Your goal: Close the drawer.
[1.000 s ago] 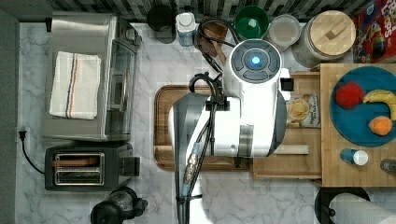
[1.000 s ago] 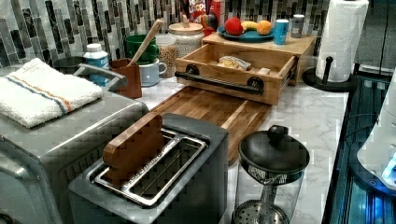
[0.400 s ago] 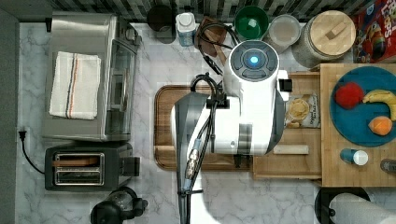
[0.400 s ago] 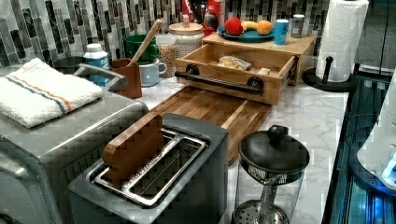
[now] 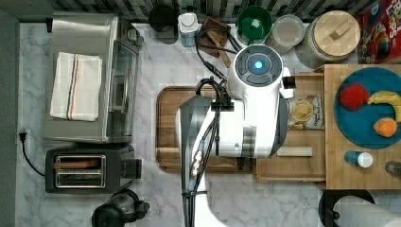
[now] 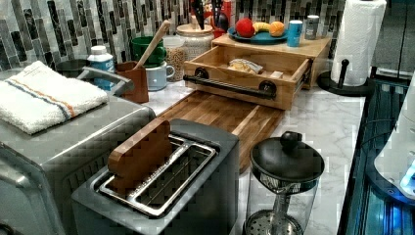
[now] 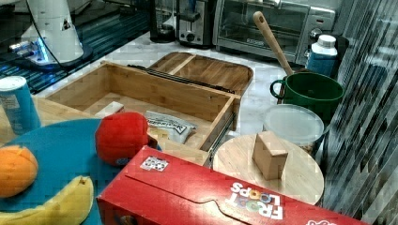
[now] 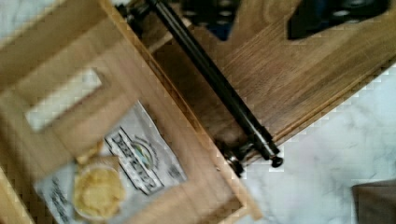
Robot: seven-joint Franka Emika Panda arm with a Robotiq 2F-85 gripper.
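The drawer (image 5: 302, 163) is a light-wood box, pulled out from under the butcher-block top over the dark board. Its black bar handle (image 6: 230, 87) runs along the front. Inside lie a chip bag (image 8: 140, 158) and a small white block (image 8: 63, 100). In the right view the drawer (image 7: 155, 93) stands open with the bag (image 7: 169, 125) in it. My gripper (image 8: 266, 11) hovers above the board just outside the handle (image 8: 215, 79), open, with nothing between its dark fingers (image 8: 210, 9). In the top view the white arm (image 5: 255, 109) covers the drawer's front.
The dark brown board (image 6: 220, 112) lies in front of the drawer. A blue plate (image 5: 364, 135) with fruit sits on the butcher-block top. A toaster (image 5: 87, 168), a toaster oven (image 5: 90, 75), a French press (image 6: 286, 181), a paper towel roll (image 6: 359, 39) and jars ring the counter.
In the top view the arm has shifted only slightly. The drawer stands open just as before.
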